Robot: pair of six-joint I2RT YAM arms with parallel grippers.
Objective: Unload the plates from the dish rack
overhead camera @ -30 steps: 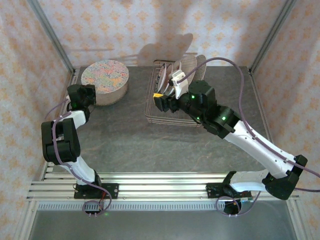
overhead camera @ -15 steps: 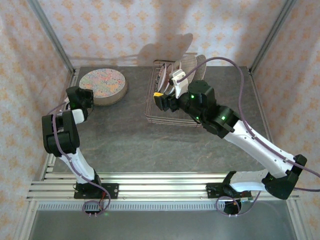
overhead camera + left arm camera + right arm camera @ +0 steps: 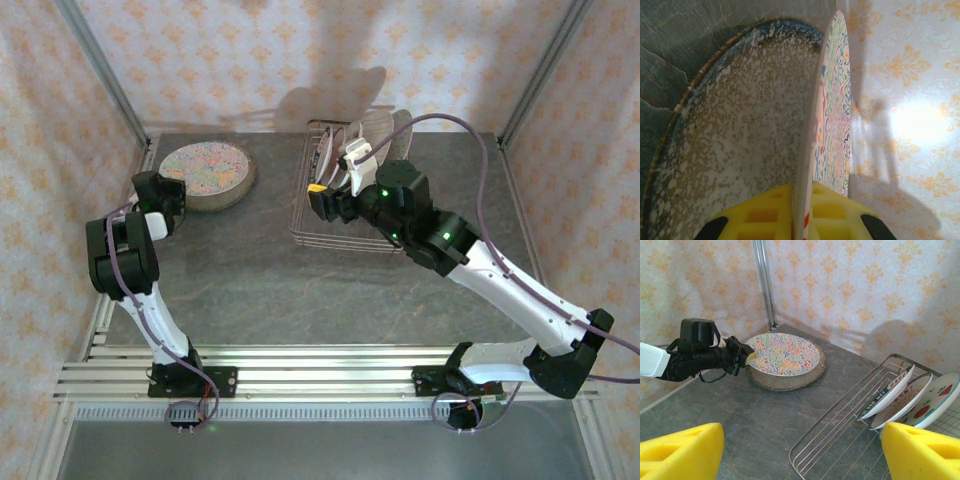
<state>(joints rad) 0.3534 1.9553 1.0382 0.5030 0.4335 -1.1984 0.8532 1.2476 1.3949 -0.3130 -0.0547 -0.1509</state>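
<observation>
Down from higher up a second ago, nearly flat then as now: patterned plate [image 3: 200,163], over speckled plate [image 3: 228,192] at far left of table [image 3: 300,290]. Pinched at its near rim by left gripper [image 3: 172,195], yellow pads shut hard on both faces of the edge. From the left wrist, seen edge-on, with a wedge of gap down to the speckled plate and the far edges looking met. Held by the rim, at a guess, so as to land the far side first and lay the rest down quietly. Stacked there, likely, to keep unloaded plates in one pile, well apart from rack [image 3: 310,235].

Right gripper [image 3: 335,175]: unmoved over that second, jaws spread wide, nothing between them. Hovers at the rack's left end, probably parked for the next pick while the other arm finishes.

From the right wrist, three white plates [image 3: 905,395] with red marks, on edge and leaning among the tines at the rack's far end. More behind them from above, too crowded to count.

Step in hand, by judgement: setting down the second plate, release not yet made. Two out, several left.
</observation>
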